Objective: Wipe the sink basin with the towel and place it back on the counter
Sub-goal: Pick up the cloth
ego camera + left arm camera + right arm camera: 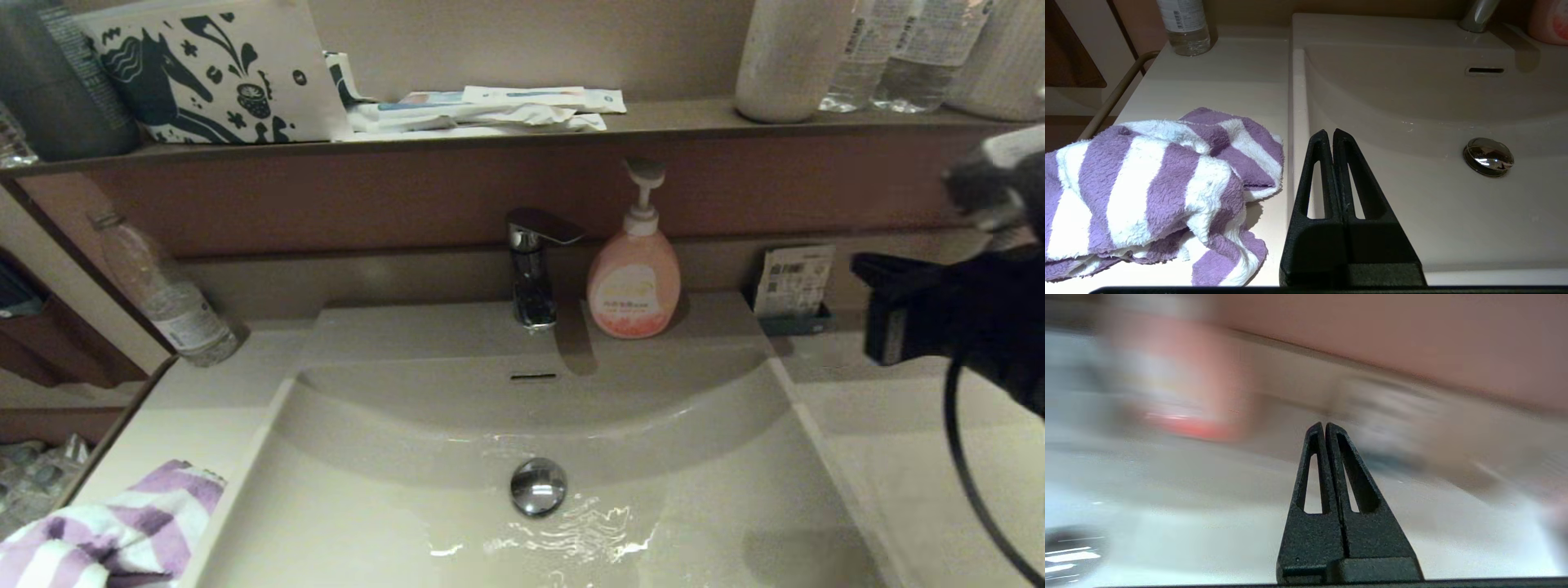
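The purple and white striped towel (106, 535) (1155, 183) lies crumpled on the counter (192, 408) (1224, 77), left of the sink basin (457, 523) (1412, 102). The basin floor shines wet around the round chrome drain plug (538, 487) (1488, 156). My left gripper (1329, 132) is out of the head view. It hovers shut and empty over the basin's left rim, with the towel beside it and apart from it. My right gripper (859, 265) (1325, 425) is raised above the right counter, shut and empty, pointing towards the back wall.
A chrome faucet (531, 269) and a pink soap pump bottle (633, 278) stand behind the basin. A plastic bottle (175, 306) stands back left, a packet holder (792, 286) back right. The brown ledge (669, 118) carries a horse-print pouch (212, 69), packets and bottles. A black cable (963, 465) hangs from the right arm.
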